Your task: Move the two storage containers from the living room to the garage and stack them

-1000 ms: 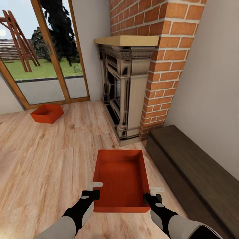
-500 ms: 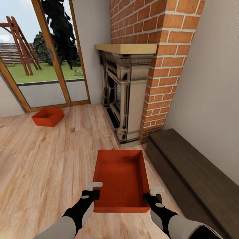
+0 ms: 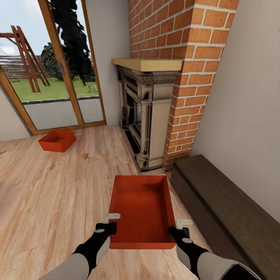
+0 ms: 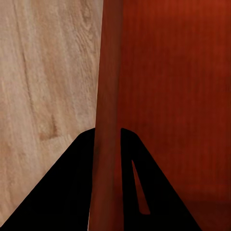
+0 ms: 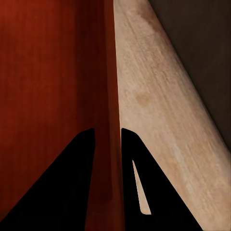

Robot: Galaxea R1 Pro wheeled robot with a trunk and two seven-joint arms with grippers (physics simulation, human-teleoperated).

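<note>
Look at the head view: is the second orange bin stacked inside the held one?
No, the second bin sits apart on the wood floor by the glass doors.

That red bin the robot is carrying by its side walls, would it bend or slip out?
The bin probably stays stiff: its walls look straight though it is held only at the near end. It seems light, being empty and thin-walled. Slipping is possible, since the left fingers and right fingers pinch only narrow strips of smooth wall.

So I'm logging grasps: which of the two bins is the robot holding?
The near bin, clamped by the left gripper and right gripper on its side walls. The far bin sits by the glass doors.
</note>
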